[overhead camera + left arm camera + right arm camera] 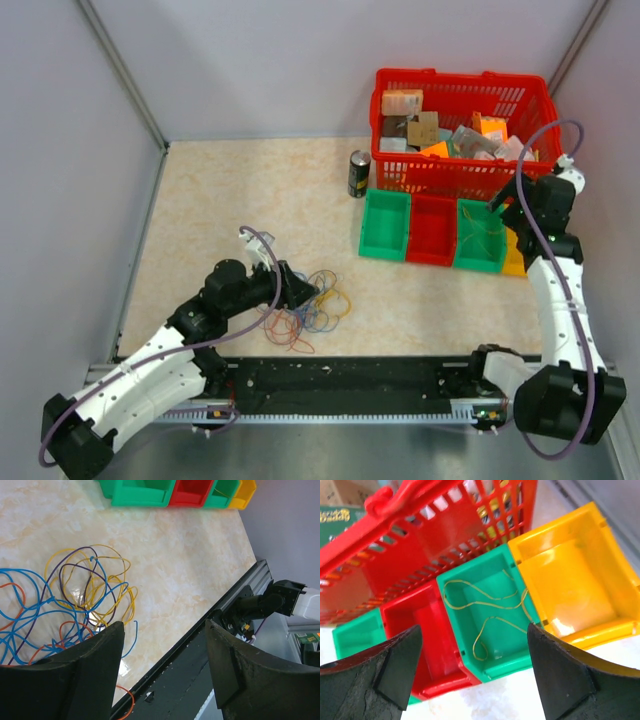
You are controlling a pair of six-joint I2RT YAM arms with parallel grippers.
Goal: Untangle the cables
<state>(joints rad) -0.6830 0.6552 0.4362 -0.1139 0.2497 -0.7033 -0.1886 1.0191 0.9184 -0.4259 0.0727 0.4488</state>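
while the tangled cables (305,310) lie by the near edge of the worktop (250,190), the left claw (164,630) hangs spread over them, likely to pick one strand; the right claw (474,630), also spread, hovers over a green bin (507,666) holding one yellow cable (485,602), apparently a sorted strand.

Bright even light, soft shadows, wrist views slightly blurred
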